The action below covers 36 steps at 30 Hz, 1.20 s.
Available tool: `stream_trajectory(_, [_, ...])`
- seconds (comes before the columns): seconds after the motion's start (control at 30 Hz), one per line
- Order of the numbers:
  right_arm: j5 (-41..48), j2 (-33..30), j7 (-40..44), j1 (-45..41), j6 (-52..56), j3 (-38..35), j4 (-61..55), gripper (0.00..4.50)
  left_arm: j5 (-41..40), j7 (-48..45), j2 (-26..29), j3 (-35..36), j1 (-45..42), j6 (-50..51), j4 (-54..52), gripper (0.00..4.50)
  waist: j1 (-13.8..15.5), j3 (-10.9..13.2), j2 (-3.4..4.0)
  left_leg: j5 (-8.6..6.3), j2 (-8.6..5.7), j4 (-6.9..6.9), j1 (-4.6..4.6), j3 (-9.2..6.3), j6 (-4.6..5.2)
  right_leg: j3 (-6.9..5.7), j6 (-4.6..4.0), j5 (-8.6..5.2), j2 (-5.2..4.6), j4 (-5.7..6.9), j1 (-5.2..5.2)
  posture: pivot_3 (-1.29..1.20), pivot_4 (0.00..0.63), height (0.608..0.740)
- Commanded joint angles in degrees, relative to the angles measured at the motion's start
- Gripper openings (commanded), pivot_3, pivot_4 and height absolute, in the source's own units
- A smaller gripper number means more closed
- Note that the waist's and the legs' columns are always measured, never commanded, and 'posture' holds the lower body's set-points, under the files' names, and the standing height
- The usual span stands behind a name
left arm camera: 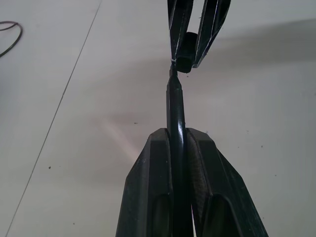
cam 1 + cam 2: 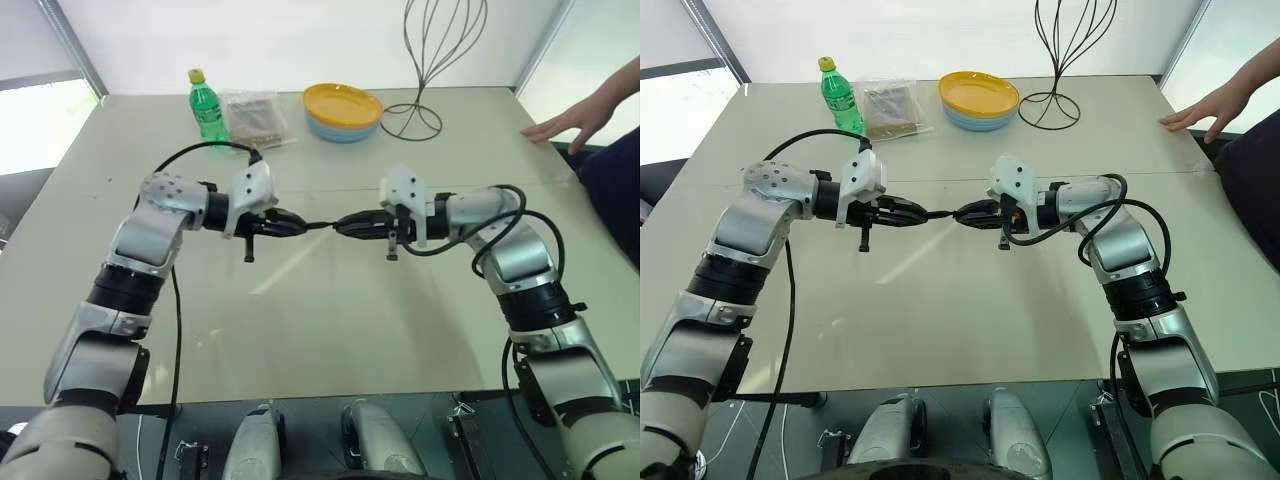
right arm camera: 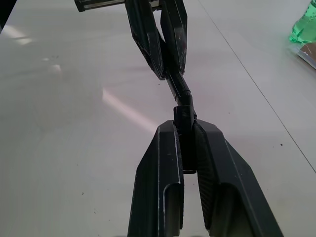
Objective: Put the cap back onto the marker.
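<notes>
Above the middle of the table, my two grippers point at each other, tip to tip. My left gripper [image 2: 296, 224] is shut on the marker [image 1: 175, 111], a thin black stick that juts out past its fingers [image 1: 148, 173]. My right gripper [image 2: 344, 226] is shut on the cap [image 3: 183, 114], a short black cylinder. In the wrist views the marker's narrow end [image 3: 178, 86] sits beside the cap's [image 1: 186, 53] mouth, off to its far side. Both things hang clear of the table [image 2: 300, 330].
At the table's far side stand a green bottle [image 2: 208, 105], a clear packet [image 2: 253, 117], a yellow plate on blue bowls [image 2: 342, 110] and a black wire stand [image 2: 430, 60]. A person's hand [image 2: 575, 122] rests on the far right edge.
</notes>
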Motion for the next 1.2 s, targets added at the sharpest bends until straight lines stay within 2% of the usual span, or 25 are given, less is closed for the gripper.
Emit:
stream_trajectory(0.03, [0.54,0.02,-0.32,-0.49,-0.71,-0.57,-1.10,0.02,-0.50,-0.35,0.94,1.19,-1.03,-0.67,-2.43,0.00,-0.01,0.00,0.00,0.00,0.00,0.00,0.00,0.00,0.00,0.00,0.00,0.00,0.00,0.00,0.00,0.00,0.150,0.740])
stream_trajectory(0.33, [0.30,-0.31,-0.34,-0.30,-1.40,-0.66,-0.07,0.02,-1.72,-1.42,3.61,2.31,-0.26,0.74,-3.81,0.00,0.00,0.00,0.00,0.00,0.00,0.00,0.00,0.00,0.00,0.00,0.00,0.00,0.00,0.01,0.00,0.00,0.150,0.740])
stream_trajectory(0.6, [0.42,0.09,-0.06,-0.59,-1.89,-0.27,0.39,0.02,-2.90,-0.26,3.02,1.98,0.67,2.38,-6.03,0.00,-0.03,0.00,0.00,0.00,0.00,0.01,0.01,-0.01,0.00,0.00,0.00,0.00,0.00,0.02,0.00,0.00,0.150,0.740])
stream_trajectory(1.2, [1.10,-0.37,-0.20,0.00,-0.63,-0.65,-2.22,0.02,-1.34,-0.46,1.78,0.73,-0.17,-0.20,-3.43,0.00,-0.01,0.00,0.00,0.00,0.00,0.01,0.01,-0.01,0.00,0.00,0.00,0.00,0.00,0.03,0.00,0.00,0.150,0.740])
